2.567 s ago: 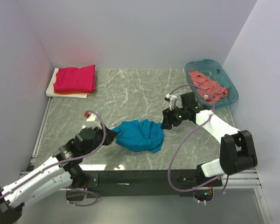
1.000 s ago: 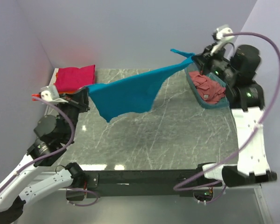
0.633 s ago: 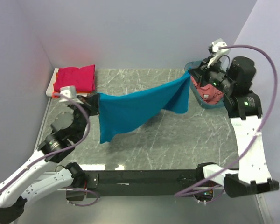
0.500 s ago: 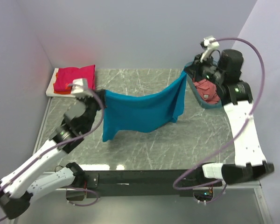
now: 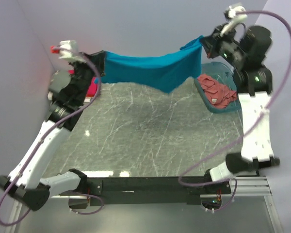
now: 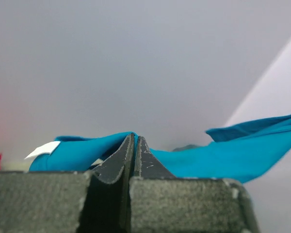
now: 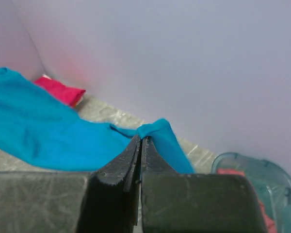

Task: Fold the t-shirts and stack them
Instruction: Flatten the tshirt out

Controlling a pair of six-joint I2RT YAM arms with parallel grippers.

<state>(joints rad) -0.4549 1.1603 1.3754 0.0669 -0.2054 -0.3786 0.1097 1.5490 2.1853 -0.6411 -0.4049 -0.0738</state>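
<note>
A teal-blue t-shirt (image 5: 150, 70) hangs stretched in the air between both arms, high above the marble table (image 5: 145, 136). My left gripper (image 5: 98, 60) is shut on its left end, and in the left wrist view (image 6: 135, 138) the cloth (image 6: 223, 158) spreads behind the pinched tips. My right gripper (image 5: 203, 42) is shut on the right end; the right wrist view (image 7: 140, 138) shows the teal cloth (image 7: 39, 126) running off to the left. A salmon-pink t-shirt (image 5: 216, 91) lies crumpled in the teal basket (image 5: 229, 104). A magenta-red t-shirt (image 7: 60, 91) lies folded at the back left, mostly hidden by my left arm in the top view.
Grey walls close in the back and both sides. The teal basket (image 7: 254, 174) stands at the back right corner. A black rail (image 5: 145, 187) with both arm bases runs along the near edge.
Both arms have lifted the teal-blue t-shirt from hanging low over the table to stretched high near the back wall. The right gripper has closed on the shirt's right end; the left grip has not changed.
</note>
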